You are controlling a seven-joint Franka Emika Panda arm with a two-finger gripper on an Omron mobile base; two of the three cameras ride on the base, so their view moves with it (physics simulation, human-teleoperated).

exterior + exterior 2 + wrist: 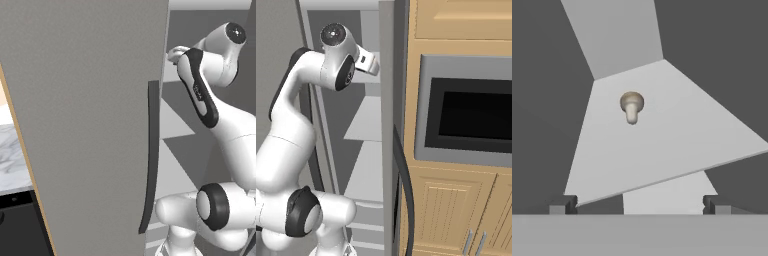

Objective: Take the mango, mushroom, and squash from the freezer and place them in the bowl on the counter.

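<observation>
The arm is glossy white, built of thick rounded tubular links with smooth, swollen elbows. Black rings band the joints: 1 wide dark collar circles the low joint near the base, and a long black strip runs lengthwise down the side of the upper link, bearing faint small lettering too blurred to read. The top joint ends in a round dark cap with a pale glint. A small white angular flange juts from the wrist. The pincer shows 2 small, blocky dark grey tips with squared tops.
</observation>
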